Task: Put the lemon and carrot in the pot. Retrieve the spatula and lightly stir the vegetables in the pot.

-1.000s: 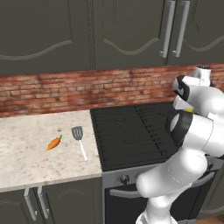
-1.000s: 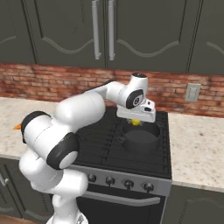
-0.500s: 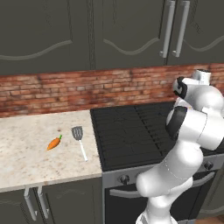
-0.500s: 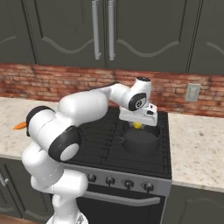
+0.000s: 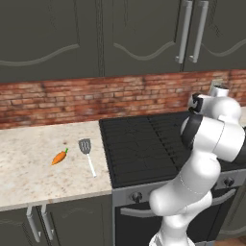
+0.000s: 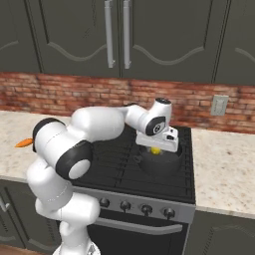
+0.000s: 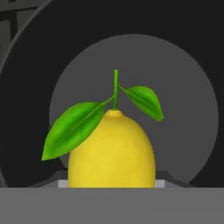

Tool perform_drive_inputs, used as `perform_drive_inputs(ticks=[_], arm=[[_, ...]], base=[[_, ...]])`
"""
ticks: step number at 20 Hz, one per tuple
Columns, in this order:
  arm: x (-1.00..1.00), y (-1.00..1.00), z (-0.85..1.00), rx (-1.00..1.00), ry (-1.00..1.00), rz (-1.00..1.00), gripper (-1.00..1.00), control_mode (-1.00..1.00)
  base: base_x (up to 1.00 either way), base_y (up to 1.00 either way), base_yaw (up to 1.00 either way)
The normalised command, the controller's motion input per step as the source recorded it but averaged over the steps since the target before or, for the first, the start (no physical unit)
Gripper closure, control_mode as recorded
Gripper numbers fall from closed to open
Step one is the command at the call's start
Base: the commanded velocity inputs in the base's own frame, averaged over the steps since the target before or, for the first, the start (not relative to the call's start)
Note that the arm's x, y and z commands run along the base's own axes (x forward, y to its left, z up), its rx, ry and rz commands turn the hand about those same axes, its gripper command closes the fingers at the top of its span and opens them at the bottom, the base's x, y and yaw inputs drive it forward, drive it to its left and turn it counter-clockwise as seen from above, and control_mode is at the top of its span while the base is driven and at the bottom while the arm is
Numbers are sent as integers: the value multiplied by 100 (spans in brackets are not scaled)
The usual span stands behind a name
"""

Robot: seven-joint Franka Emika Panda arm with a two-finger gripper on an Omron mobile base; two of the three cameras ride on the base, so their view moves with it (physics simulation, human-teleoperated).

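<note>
In the hand view the lemon (image 7: 112, 151) sits right at the jaws, which are clamped on it, stem and two green leaves pointing away toward the grey floor of the pot (image 7: 183, 109) beyond. The right base view shows the arm stretched forward over the stove (image 6: 119, 164), the gripper (image 6: 156, 149) pointing down just above the pot's rim, lemon between the fingers. Far off to the jaws' side, the left base view shows the carrot (image 5: 59, 157) and spatula (image 5: 87, 153) on the counter (image 5: 29, 178), spatula head toward the wall, carrot lying aslant.
</note>
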Motion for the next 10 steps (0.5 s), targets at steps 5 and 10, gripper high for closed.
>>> perform_drive_inputs(ticks=[5,10], arm=[[13,0,-17,0,0,0,100,-100],[22,-2,0,0,0,0,100,-100]], base=[[0,0,0],[0,0,0]])
